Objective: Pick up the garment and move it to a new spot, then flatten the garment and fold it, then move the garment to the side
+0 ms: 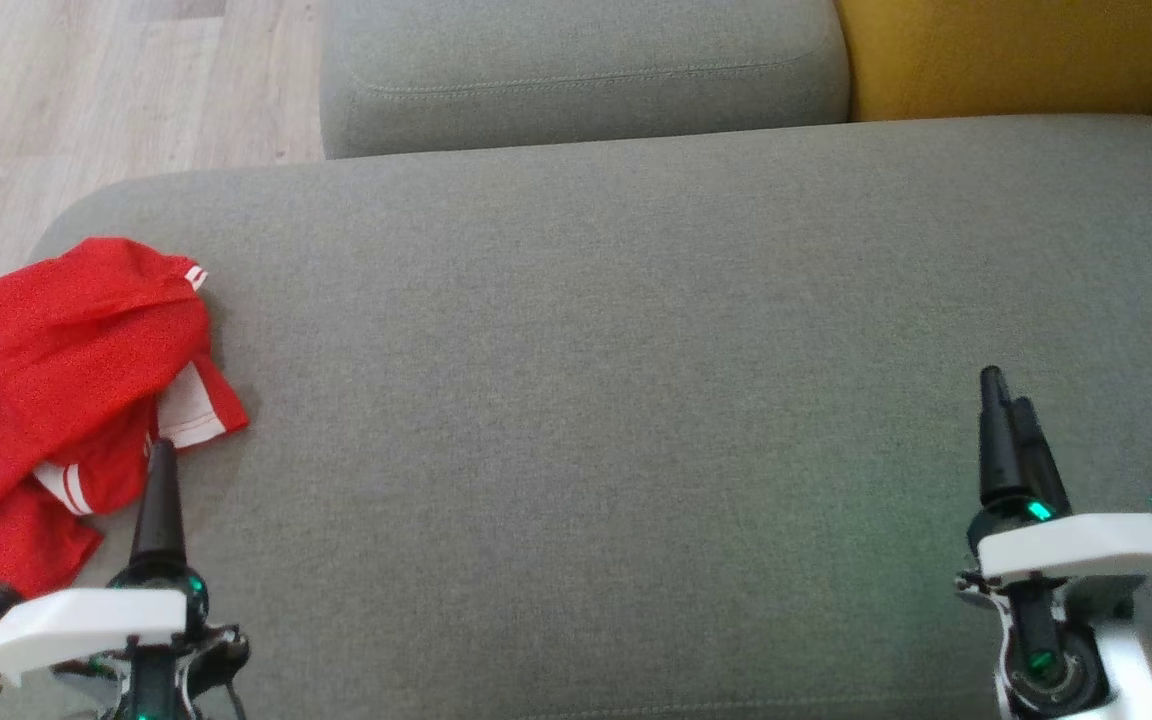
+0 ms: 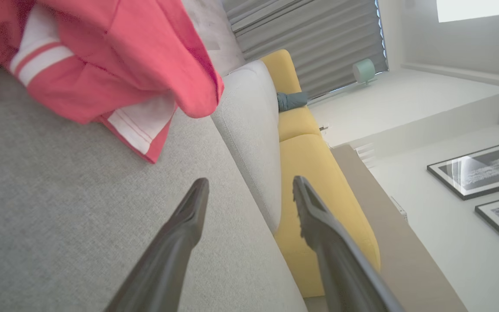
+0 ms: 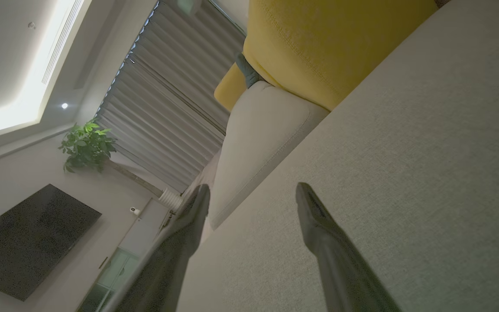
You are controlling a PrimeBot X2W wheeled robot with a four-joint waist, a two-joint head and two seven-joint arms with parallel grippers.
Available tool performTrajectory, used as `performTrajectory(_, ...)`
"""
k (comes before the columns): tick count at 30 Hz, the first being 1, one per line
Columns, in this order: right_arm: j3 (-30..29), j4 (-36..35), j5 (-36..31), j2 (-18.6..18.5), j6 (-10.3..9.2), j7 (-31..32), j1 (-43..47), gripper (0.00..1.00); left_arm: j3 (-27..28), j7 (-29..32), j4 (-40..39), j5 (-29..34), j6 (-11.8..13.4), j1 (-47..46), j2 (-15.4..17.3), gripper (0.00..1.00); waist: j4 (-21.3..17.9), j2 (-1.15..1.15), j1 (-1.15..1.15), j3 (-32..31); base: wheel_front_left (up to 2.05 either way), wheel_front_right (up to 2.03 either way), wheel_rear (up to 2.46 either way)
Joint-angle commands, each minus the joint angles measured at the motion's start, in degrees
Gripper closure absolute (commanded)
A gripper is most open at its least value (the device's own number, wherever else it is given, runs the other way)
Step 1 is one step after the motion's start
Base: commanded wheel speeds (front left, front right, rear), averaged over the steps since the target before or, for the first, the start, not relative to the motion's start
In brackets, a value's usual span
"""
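The garment (image 1: pixel 66 400), red with white striped trim, lies crumpled at the left end of the grey couch seat (image 1: pixel 616 400), partly over its edge. My left gripper (image 1: pixel 161 455) hovers just right of the garment's near corner, apart from it. In the left wrist view the left gripper (image 2: pixel 249 186) is open with nothing between its fingers, and the garment (image 2: pixel 115 60) is at the upper left. My right gripper (image 1: pixel 1006 390) stands at the lower right over bare seat. The right gripper (image 3: pixel 251 193) shows open and empty in the right wrist view.
A second grey cushion (image 1: pixel 576 70) sits behind the seat, with a yellow cushion (image 1: pixel 1016 55) to its right. Wooden floor (image 1: pixel 86 90) lies beyond the couch's left end. Most of the seat between the grippers is bare fabric.
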Motion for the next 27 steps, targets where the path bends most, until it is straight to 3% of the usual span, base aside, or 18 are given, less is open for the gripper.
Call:
performTrajectory(1,1.3,-2.1,-3.3,-0.3,-0.01,-0.8,-3.6,0.00,0.2,-0.7,-3.1,2.5,0.5,-2.9,0.8,0.00,0.0,0.00,0.00,-0.1,0.00,0.00,0.00)
performTrajectory(14,4.5,-2.6,-17.7,-0.4,-0.01,-2.9,-5.4,0.00,-2.2,-2.7,-6.8,15.3,3.0,-2.1,0.8,0.00,0.1,0.00,0.00,-0.3,0.00,0.00,0.00)
performTrajectory(27,5.7,-3.4,-29.7,-0.4,-0.02,-5.2,-5.6,0.00,-6.6,-4.9,-8.8,33.0,5.5,-1.5,2.2,0.00,-0.2,0.00,0.00,0.2,0.00,0.00,0.00)
